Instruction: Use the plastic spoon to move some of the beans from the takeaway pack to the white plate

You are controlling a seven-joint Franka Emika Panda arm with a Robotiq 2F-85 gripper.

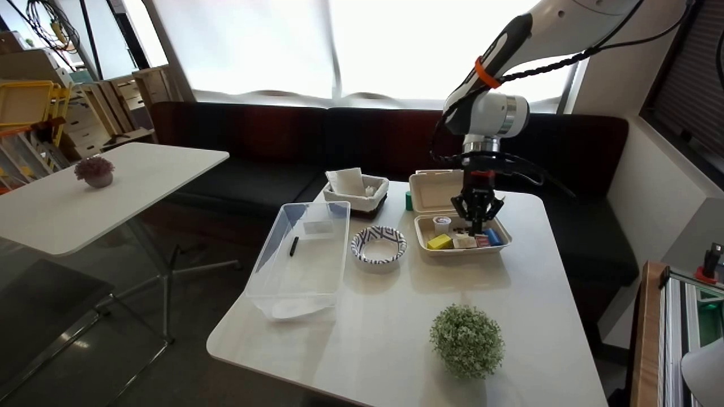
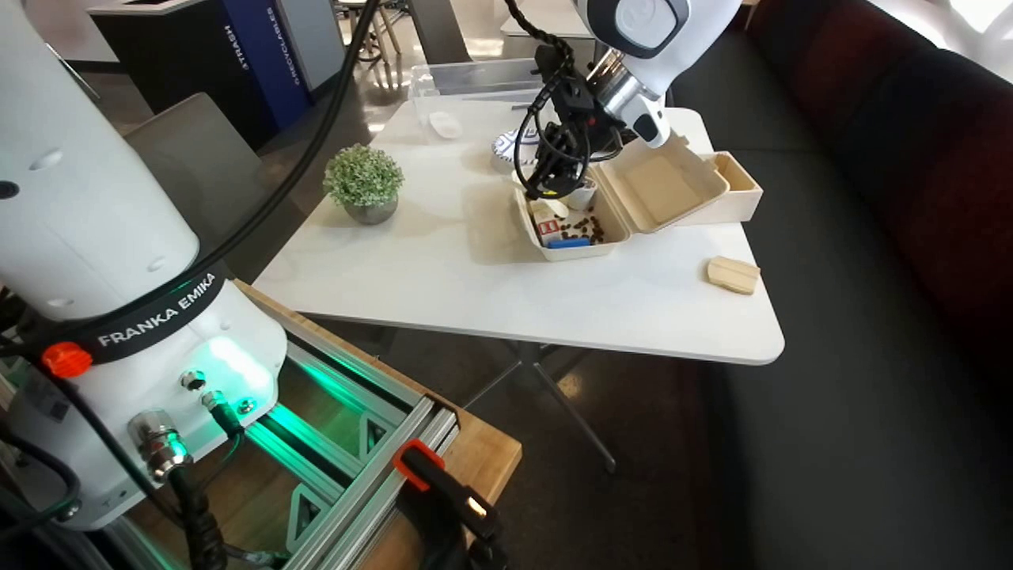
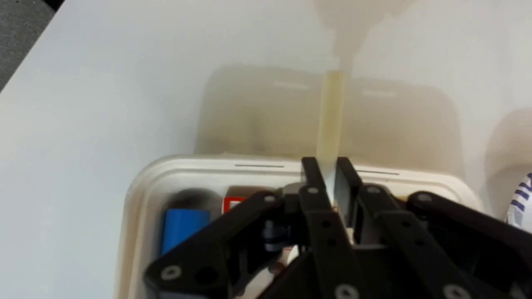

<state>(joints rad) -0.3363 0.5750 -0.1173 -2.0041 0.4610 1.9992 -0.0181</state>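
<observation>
- Pale, slim plastic spoon (image 3: 331,112): pinched in the black claw (image 3: 326,162) over the open cream clamshell takeaway pack (image 1: 435,192) on the white desk (image 1: 384,333).
- Scooping seems in hand; next, likely, dip to the small brown beans (image 2: 596,232), at the pack's right in an exterior view.
- Hard to make out: scooping end in the wrist view; any white plate.

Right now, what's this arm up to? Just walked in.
The arm has its gripper over the open takeaway pack, holding a pale spoon by the handle. Dark beans lie in the pack, along with other items such as a blue one. The job is spooning some beans onto a white plate, which I can't pick out for certain. I see no beans outside the pack; whether the spoon carries any can't be made out.
</observation>
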